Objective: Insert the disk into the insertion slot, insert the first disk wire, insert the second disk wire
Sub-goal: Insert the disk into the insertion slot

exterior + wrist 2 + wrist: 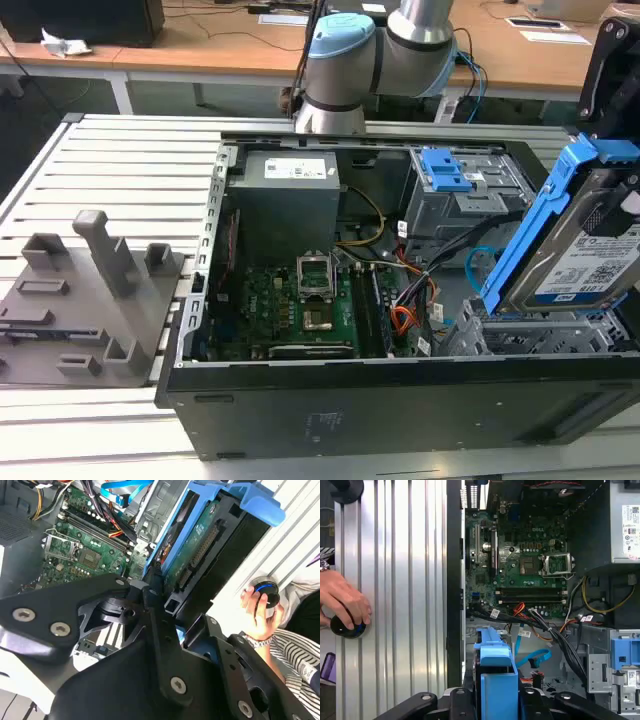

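Clamping the silver hard disk in its blue plastic carrier (575, 240), the black gripper (495, 700) holds it tilted — lower end right at the grey perforated-metal insertion slot (530, 338).

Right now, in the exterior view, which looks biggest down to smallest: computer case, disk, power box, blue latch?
1. computer case
2. disk and power box: look about alike, and the disk seems nearer the camera, so no ranking
3. blue latch
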Controlling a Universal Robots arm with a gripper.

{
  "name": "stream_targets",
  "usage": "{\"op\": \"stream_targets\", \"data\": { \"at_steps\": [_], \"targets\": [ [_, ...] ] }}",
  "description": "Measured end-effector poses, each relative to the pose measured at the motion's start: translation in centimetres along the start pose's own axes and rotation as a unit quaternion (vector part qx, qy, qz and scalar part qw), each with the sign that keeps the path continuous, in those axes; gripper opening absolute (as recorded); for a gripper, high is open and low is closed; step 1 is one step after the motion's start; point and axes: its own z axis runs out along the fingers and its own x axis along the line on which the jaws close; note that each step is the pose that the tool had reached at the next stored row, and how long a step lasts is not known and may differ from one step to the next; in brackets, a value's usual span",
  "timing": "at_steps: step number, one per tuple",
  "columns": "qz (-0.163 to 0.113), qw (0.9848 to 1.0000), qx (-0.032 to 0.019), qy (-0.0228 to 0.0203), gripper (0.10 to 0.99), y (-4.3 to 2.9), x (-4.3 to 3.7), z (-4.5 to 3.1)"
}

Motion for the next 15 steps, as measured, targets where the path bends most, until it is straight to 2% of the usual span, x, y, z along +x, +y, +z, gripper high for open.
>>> {"op": "stream_targets", "data": {
  "at_steps": [15],
  "targets": [
    [0.000,1.0000,0.0000,0.0000,0.361,-0.04,0.00,1.14]
  ]
}}
